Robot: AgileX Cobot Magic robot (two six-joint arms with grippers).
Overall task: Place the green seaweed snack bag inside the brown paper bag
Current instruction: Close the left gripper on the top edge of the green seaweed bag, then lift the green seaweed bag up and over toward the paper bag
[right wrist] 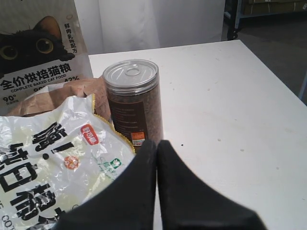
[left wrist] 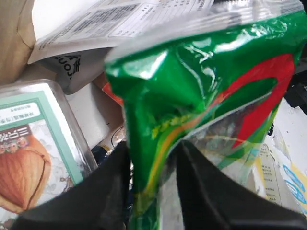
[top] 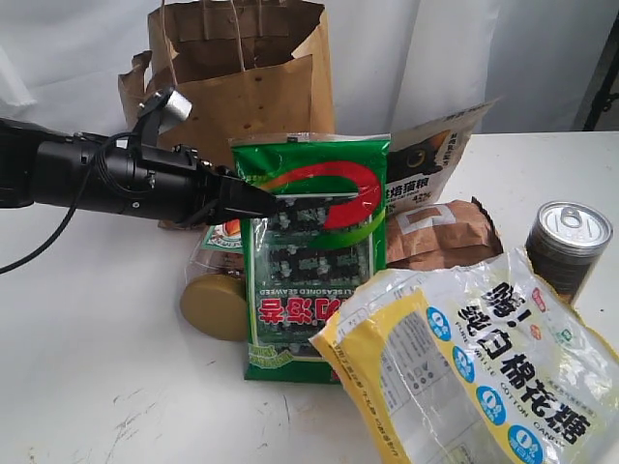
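The green seaweed snack bag stands nearly upright at the table's middle, its top edge raised, its red swoosh facing the exterior camera. My left gripper reaches in from the left and is closing on the packet's upper part; in the left wrist view the green film is between the two black fingers. The brown paper bag stands open behind, at the back left. My right gripper is shut with nothing in it, hovering near a can; it does not show in the exterior view.
A yellow-and-clear marshmallow bag lies front right. A dark can with a silver lid stands at the right. A cat-food pouch and a small brown pouch sit behind the green packet. A clear nut box and a gold lid lie behind it, to the left.
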